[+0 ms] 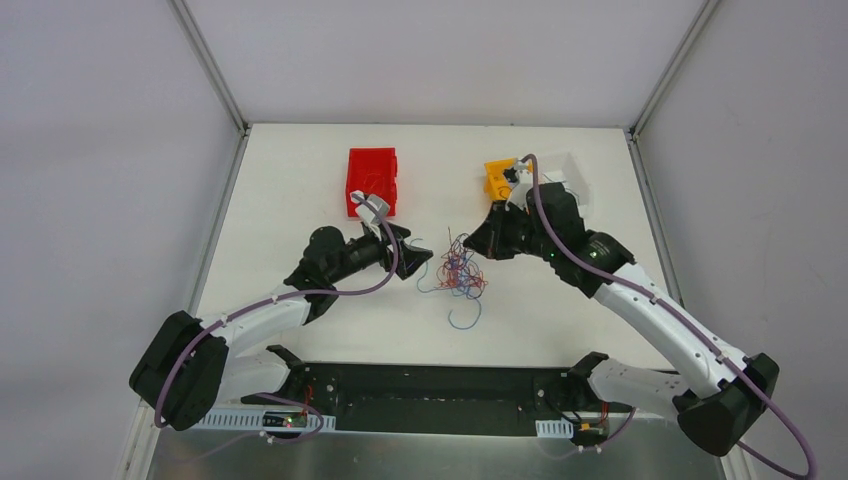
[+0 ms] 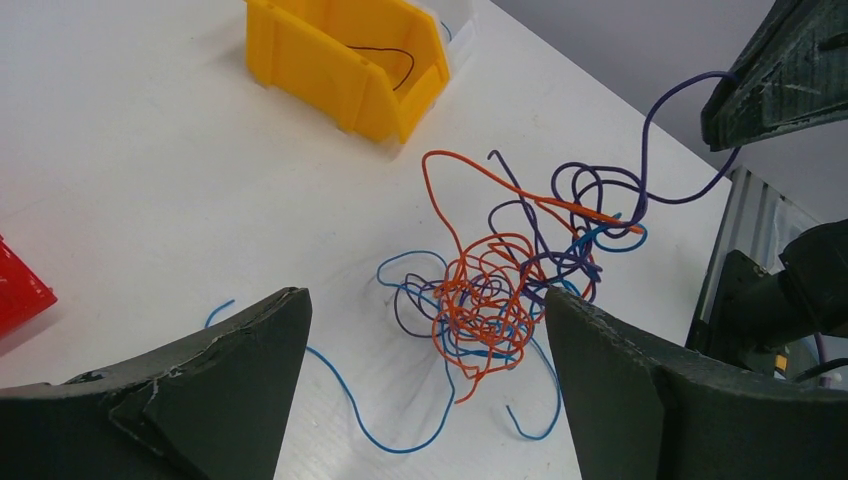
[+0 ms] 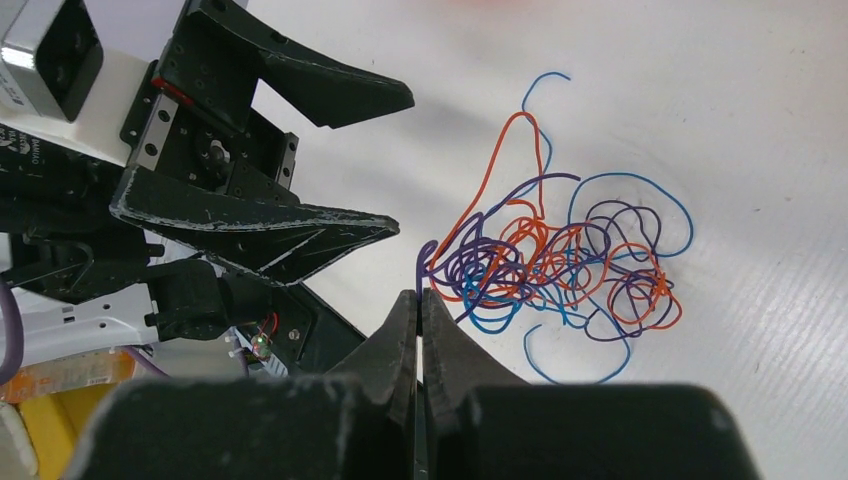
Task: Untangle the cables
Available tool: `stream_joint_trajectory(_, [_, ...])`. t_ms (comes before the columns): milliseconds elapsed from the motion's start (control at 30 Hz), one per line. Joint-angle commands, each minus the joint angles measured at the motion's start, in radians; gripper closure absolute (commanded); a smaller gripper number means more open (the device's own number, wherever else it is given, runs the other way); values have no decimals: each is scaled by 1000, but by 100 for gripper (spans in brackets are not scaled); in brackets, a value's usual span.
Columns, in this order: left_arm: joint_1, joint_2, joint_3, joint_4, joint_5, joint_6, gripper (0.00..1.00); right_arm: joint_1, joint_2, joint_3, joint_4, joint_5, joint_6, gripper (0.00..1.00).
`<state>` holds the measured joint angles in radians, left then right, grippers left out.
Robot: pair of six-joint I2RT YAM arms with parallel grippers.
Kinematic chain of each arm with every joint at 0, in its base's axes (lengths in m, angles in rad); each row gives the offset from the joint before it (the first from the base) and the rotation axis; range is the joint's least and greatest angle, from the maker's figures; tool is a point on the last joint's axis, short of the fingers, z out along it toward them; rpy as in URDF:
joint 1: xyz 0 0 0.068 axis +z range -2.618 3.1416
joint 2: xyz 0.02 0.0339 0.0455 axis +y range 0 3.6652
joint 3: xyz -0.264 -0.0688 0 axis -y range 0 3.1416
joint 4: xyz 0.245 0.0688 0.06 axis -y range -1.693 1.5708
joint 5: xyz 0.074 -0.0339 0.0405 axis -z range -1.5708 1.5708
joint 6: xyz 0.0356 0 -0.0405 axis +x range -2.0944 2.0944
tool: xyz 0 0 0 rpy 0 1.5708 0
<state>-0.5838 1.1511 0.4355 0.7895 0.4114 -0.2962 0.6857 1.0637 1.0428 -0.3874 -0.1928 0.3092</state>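
The cables (image 1: 460,272) lie as a small knot of thin orange, blue and dark purple wires in the middle of the white table (image 1: 300,170). My left gripper (image 1: 415,258) is open and empty just left of the knot; in the left wrist view its jaws (image 2: 422,297) stand wide, with the knot (image 2: 500,290) lying between and beyond the fingertips. My right gripper (image 3: 420,295) is shut on one dark purple wire (image 3: 432,255) at the knot's edge (image 3: 560,260). That wire rises in a slack curve from the knot to the right gripper (image 2: 735,80) in the left wrist view.
A red bin (image 1: 372,182) stands behind the left gripper. A yellow bin (image 1: 500,178) stands behind the right gripper, and a thin black wire (image 2: 385,55) lies in it. Loose blue strands (image 2: 340,390) trail from the knot towards the near edge.
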Motion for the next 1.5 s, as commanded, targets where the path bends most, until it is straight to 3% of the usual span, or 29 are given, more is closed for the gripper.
stream_joint_trajectory(0, [-10, -5, 4, 81, -12, -8, 11, 26, 41, 30, 34, -21, 13, 100])
stream_joint_trajectory(667, [-16, 90, 36, 125, 47, -11, 13, 74, 99, 300, -16, -23, -45, 100])
stream_joint_trajectory(1033, [-18, 131, 59, 144, 116, -25, 19, 74, 101, 326, -10, -13, -19, 100])
stream_joint_trajectory(1100, [-19, 131, 63, 144, 123, -22, 31, 74, 101, 327, -14, -3, -15, 100])
stream_joint_trajectory(1167, [-19, 152, 80, 142, 143, -30, 55, 74, 102, 327, -9, -14, -7, 100])
stream_joint_trajectory(1200, [-19, 164, 92, 136, 152, -42, 72, 74, 102, 329, -6, -19, -3, 100])
stream_joint_trajectory(1233, [-19, 176, 108, 115, 157, -43, 96, 73, 100, 331, -5, -19, -5, 100])
stream_joint_trajectory(1333, [-19, 155, 139, -54, -44, -25, 100, 71, 74, 341, -55, 130, -22, 100])
stream_joint_trajectory(1467, [-15, 78, 130, -223, -371, -25, 100, 57, -1, 309, -139, 515, -26, 100])
